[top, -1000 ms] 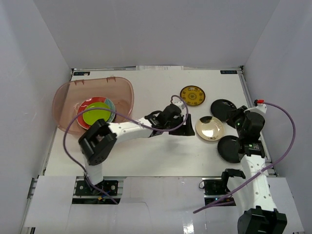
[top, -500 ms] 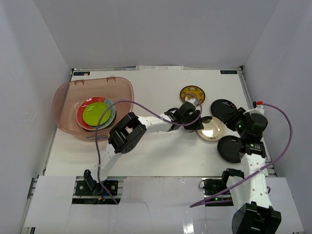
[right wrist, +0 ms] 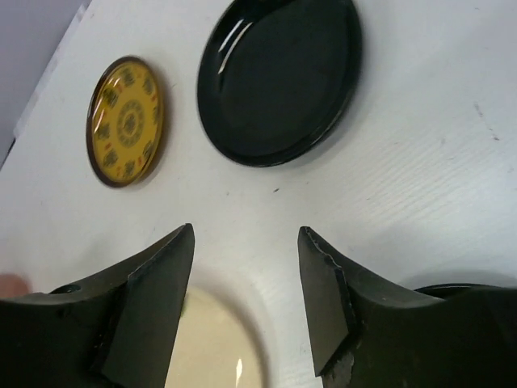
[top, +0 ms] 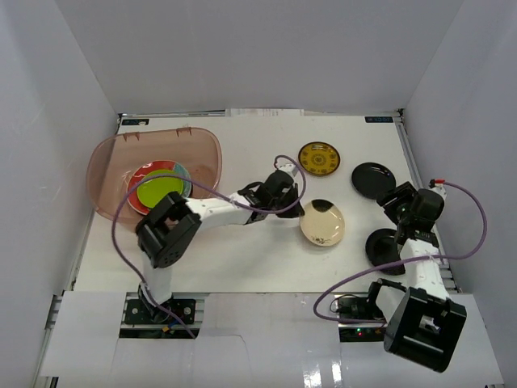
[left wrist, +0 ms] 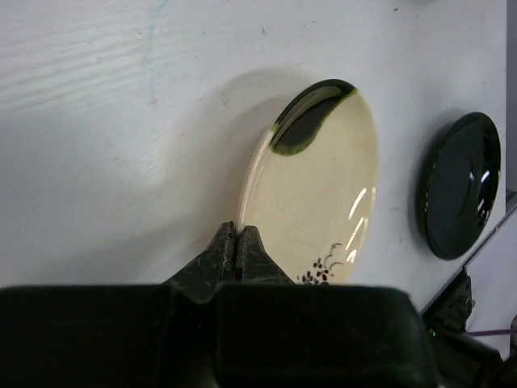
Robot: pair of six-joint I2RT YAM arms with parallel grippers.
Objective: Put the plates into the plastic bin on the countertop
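Observation:
My left gripper (top: pixel 292 212) (left wrist: pixel 237 242) is shut on the near rim of a cream plate (top: pixel 323 224) (left wrist: pixel 323 186) that has a dark green patch at its far edge. The plate is tilted, with a shadow under it. My right gripper (top: pixel 396 202) (right wrist: pixel 246 238) hangs open over bare countertop (top: pixel 266 250), nothing between its fingers; the cream plate (right wrist: pixel 210 347) shows below them. Ahead lie a glossy black plate (top: pixel 373 179) (right wrist: pixel 279 77) and a yellow patterned plate (top: pixel 319 158) (right wrist: pixel 125 121). The plastic bin (top: pixel 109 162) at the left holds a red-and-teal plate (top: pixel 144 171) with a lime green plate (top: pixel 160 191) on top.
A second black plate (top: pixel 384 245) (left wrist: pixel 456 186) lies near the right edge, close to the right arm. White walls enclose the table on three sides. A purple cable (top: pixel 125 210) loops over the bin's near side.
The left gripper has shut on the cream plate's rim and drawn it left and nearer. The right gripper has opened and pulled back to the right.

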